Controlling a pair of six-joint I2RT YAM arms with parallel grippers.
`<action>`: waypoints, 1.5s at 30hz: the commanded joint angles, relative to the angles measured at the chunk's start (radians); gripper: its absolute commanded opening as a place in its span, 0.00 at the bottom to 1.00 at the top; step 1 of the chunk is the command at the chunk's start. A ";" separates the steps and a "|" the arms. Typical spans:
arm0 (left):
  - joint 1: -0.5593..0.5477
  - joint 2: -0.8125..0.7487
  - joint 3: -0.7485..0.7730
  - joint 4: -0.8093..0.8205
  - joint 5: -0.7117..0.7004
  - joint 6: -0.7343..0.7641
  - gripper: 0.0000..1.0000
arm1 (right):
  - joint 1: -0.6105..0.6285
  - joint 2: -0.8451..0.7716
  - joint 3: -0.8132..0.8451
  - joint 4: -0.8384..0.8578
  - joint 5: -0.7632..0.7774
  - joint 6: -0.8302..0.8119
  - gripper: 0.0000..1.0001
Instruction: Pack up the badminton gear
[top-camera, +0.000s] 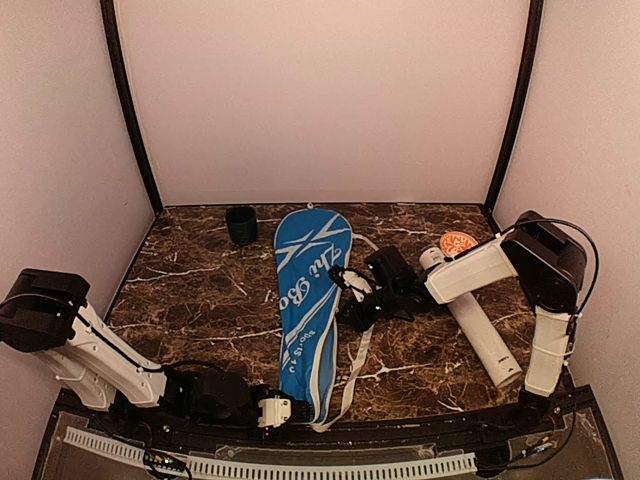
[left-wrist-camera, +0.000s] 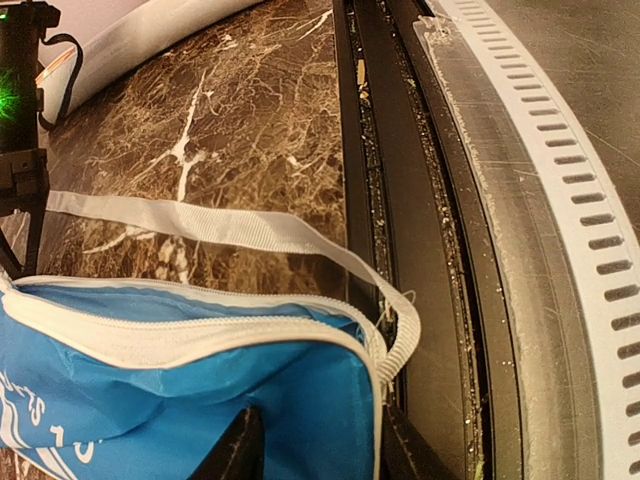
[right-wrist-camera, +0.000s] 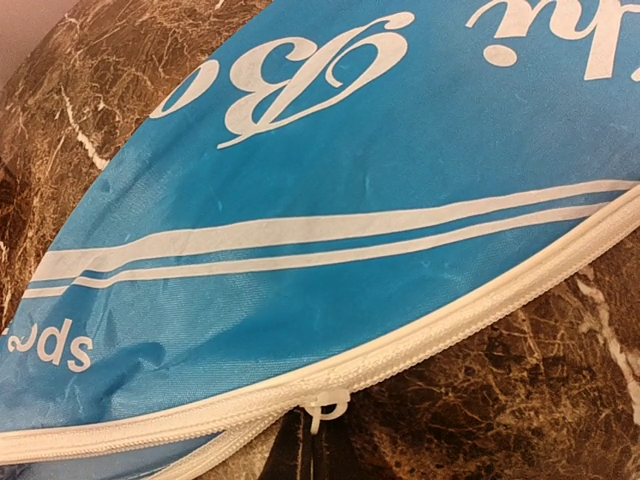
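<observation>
**Both arms at the blue bag, one at its end and one at its side**

The left arm (top-camera: 110, 360) lies low along the near edge of the tabletop (top-camera: 200, 290). Its left gripper (top-camera: 288, 410) is at the narrow near end of the blue racket bag (top-camera: 310, 290). The right arm (top-camera: 480, 270) reaches to the left, with the forearm passing over the long white tube (top-camera: 485, 345). The right gripper (top-camera: 352, 295) is at the right edge of the bag, about the middle of its length. The bag lies flat in the centre of the tabletop, with its wide end far from the arms.

The left wrist view shows what the top view hides. The corner of the bag stands between the two dark fingers (left-wrist-camera: 238, 452), and the jaws are partly open; whether they press the cloth I cannot tell. A white strap (left-wrist-camera: 200, 225) runs over the marble there. The right wrist view shows the white zipper pull (right-wrist-camera: 325, 407) just at the tip of the right jaws, which are closed together. Whether they pinch the pull is not clear.
</observation>
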 joint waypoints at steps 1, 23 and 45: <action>0.055 0.014 -0.024 0.016 -0.075 -0.032 0.39 | 0.072 -0.002 -0.078 -0.171 -0.026 -0.017 0.00; 0.108 -0.002 -0.017 -0.065 -0.134 -0.126 0.43 | 0.139 -0.072 -0.005 -0.321 0.025 0.012 0.00; 0.172 0.125 0.078 -0.119 -0.217 -0.222 0.39 | 0.415 -0.153 -0.074 -0.377 0.009 0.181 0.00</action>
